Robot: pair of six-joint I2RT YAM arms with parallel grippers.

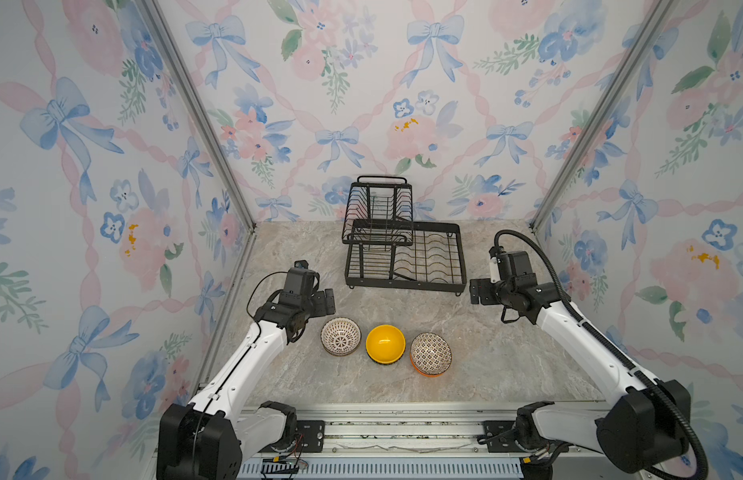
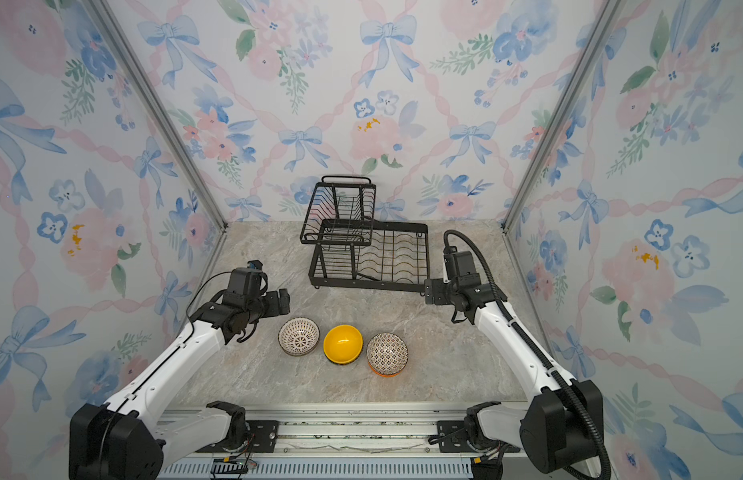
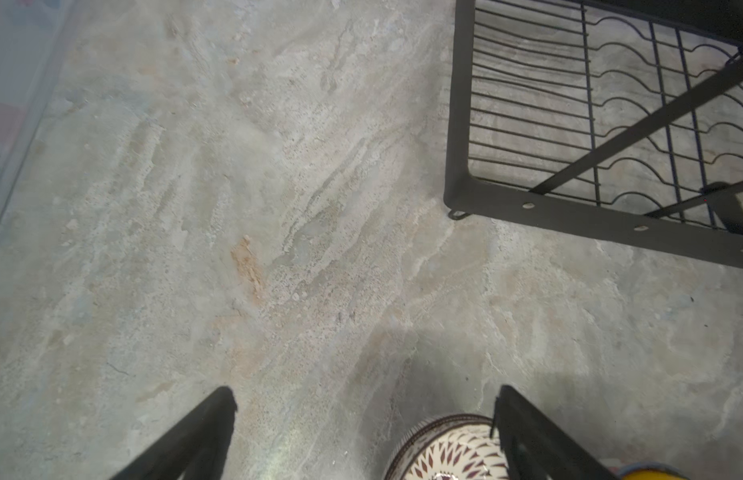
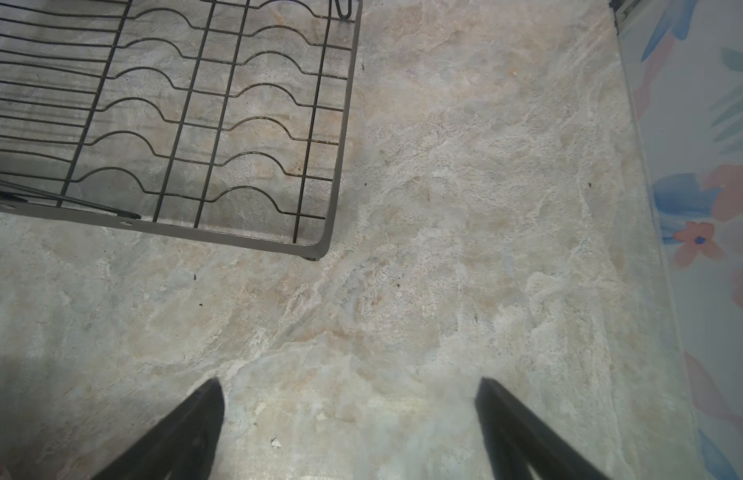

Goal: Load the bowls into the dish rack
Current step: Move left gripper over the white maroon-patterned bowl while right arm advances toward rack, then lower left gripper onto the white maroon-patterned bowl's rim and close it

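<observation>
Three bowls stand in a row near the table's front: a white bowl with a dark star pattern, a yellow bowl, and a white dark-patterned bowl with an orange outside. The black wire dish rack sits behind them, holding nothing. My left gripper hangs open just behind the star-pattern bowl. My right gripper is open beside the rack's front right corner.
The rack's raised basket tier with a loop handle stands at the rack's back left. Floral walls close in the marble table on three sides. An aluminium rail runs along the front edge.
</observation>
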